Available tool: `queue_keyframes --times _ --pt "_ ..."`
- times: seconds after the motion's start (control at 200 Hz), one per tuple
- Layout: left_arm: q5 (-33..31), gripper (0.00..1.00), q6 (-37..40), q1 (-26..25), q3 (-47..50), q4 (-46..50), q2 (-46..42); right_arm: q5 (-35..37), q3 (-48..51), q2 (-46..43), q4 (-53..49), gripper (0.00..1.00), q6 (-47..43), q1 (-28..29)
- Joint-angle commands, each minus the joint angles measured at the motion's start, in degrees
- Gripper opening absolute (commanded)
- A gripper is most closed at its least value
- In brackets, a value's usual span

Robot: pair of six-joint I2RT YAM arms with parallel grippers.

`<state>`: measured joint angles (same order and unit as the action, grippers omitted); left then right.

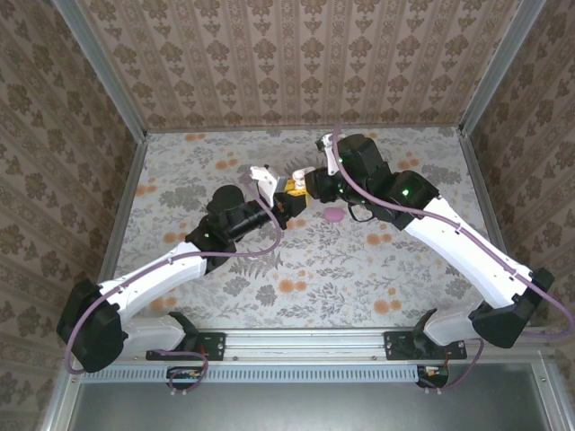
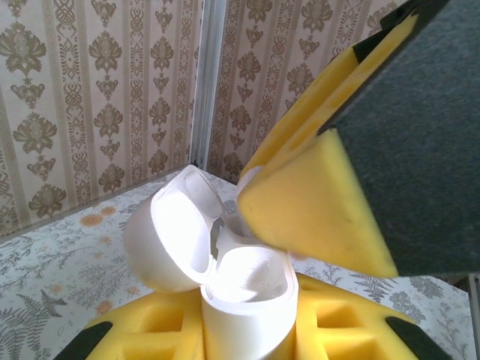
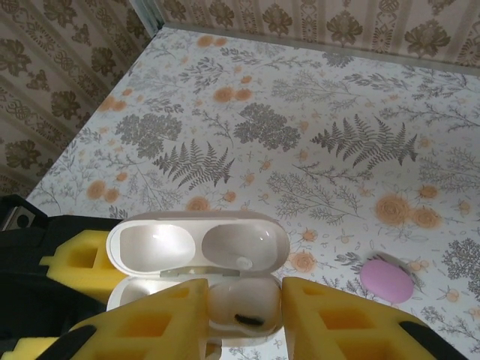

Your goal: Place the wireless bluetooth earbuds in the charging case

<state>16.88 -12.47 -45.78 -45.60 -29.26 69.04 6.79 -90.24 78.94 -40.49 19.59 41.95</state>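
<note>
The wireless bluetooth earbuds are not both plainly in view, as far as I can judge. A pinkish-purple oval object is lying near the middle of the bench (image 1: 359,287), just to the right of the meeting grippers and touching neither. A pale piece (image 3: 244,311) with a dark slit is showing in the right well of the charging case (image 3: 196,262), and may be one of them.

The left gripper (image 2: 247,334) is clenching the case's body upright between its yellow foam pads, holding it off the bench with the lid (image 2: 169,232) swung open. The right gripper (image 3: 245,291) is hanging over the open mouth with its jaws partly apart and one pad covering the left well. I cannot tell whether it is pinching the pale piece or merely straddling it.

The step in hand looks like seating an earbud in the case. Next, the right gripper probably needs to lift straight off without dragging the piece out. The left gripper needs to be keeping the case steady.
</note>
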Motion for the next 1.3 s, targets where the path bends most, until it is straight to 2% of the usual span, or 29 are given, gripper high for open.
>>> queue_keyframes --times 0.0,0.51,0.87,1.015,1.19,1.295 --pt "-0.4 0.25 -1.0 -0.3 -2.4 -3.0 0.1 -1.2 0.7 -1.6 -0.7 0.34 -0.9 0.2" --pt "0.3 0.25 -0.4 -0.3 -2.6 -2.8 0.0 -4.8 0.8 -1.7 0.1 0.38 0.0 -0.7" --pt "0.6 0.25 -0.1 -0.3 -2.5 -2.6 0.0 -13.9 1.0 -2.7 2.6 0.51 3.9 -3.7" --pt "0.8 0.24 0.1 -0.2 -2.6 -2.5 0.0 -14.8 1.3 -2.8 2.6 0.55 4.9 -4.3" --pt "0.9 0.25 0.1 -0.2 -2.5 -2.4 -0.1 -15.0 1.6 -3.4 3.3 0.55 6.5 -5.2" --pt "0.9 0.24 0.2 -0.2 -2.6 -2.4 -0.1 -15.2 1.6 -3.6 3.5 0.50 7.7 -5.8"
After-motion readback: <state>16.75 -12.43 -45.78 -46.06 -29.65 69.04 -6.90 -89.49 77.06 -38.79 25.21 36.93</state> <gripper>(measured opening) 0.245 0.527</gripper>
